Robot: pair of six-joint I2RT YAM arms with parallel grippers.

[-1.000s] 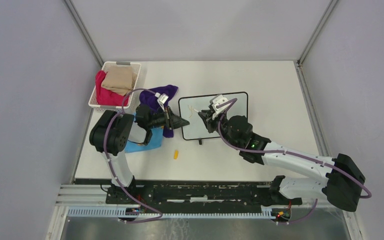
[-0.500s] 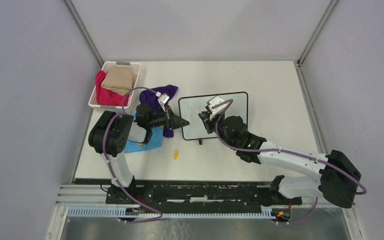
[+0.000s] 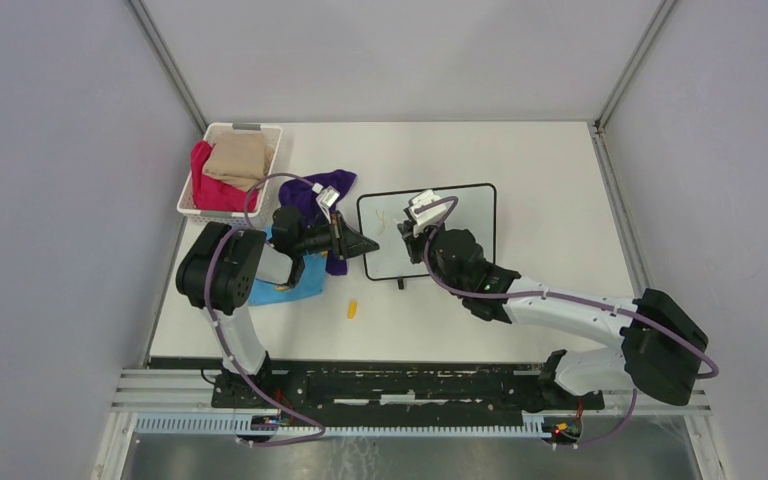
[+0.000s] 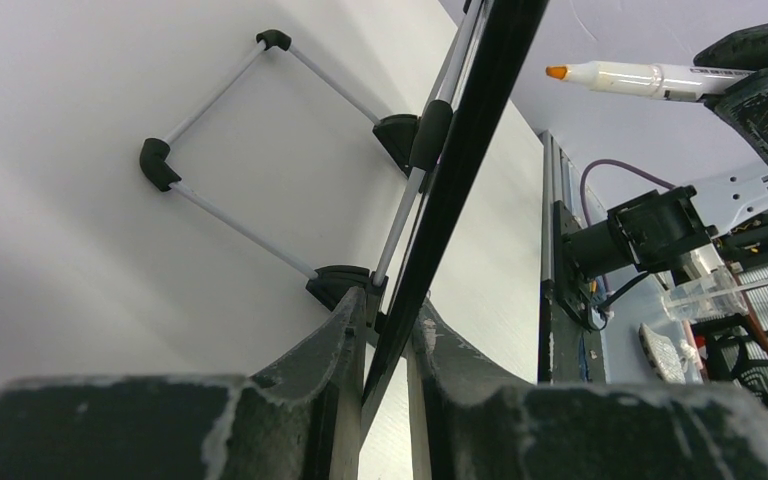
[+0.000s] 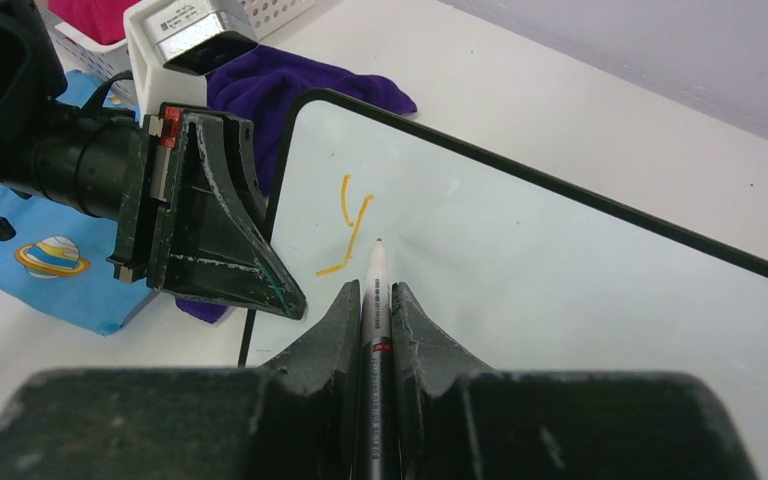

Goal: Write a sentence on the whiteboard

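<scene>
On the table (image 3: 560,170), the left claw (image 4: 388,312) is clamping the left edge of the propped whiteboard (image 5: 580,290). The right claw (image 5: 370,292) is pinching an orange-tipped marker (image 5: 375,262), its tip held off the board just beside the sentence (image 5: 352,222), only begun. The stroke is calling for light, even pressure against a braced board.

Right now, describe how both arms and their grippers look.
Left arm and right arm: black joints, white links, a purple cable looped along each. Left gripper and right gripper: black wedge-shaped fingers with pale scuffs; a white camera block sits at each wrist.
</scene>
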